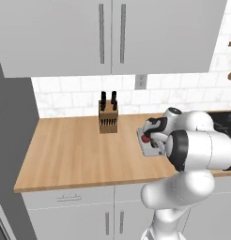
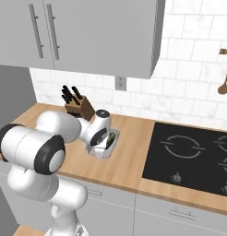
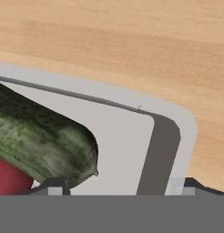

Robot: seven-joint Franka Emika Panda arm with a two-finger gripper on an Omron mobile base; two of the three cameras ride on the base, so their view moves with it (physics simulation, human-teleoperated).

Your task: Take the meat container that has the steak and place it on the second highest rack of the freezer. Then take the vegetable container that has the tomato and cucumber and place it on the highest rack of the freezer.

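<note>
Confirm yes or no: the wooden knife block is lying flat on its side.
No, the wooden knife block stands upright on the wooden counter, dark handles pointing up.

A: What do you have on the counter?

B: You see the vegetable container (image 3: 166, 136), a shallow pale grey tray with rounded corners, resting flat on the wooden worktop.

A: Contents?

B: The cucumber (image 3: 41, 136), dark mottled green, lies on its side inside the tray. The tomato (image 3: 11, 179), red, sits touching it. From the left base view you see the tomato (image 1: 145, 138) in the tray (image 1: 148, 149).
</note>
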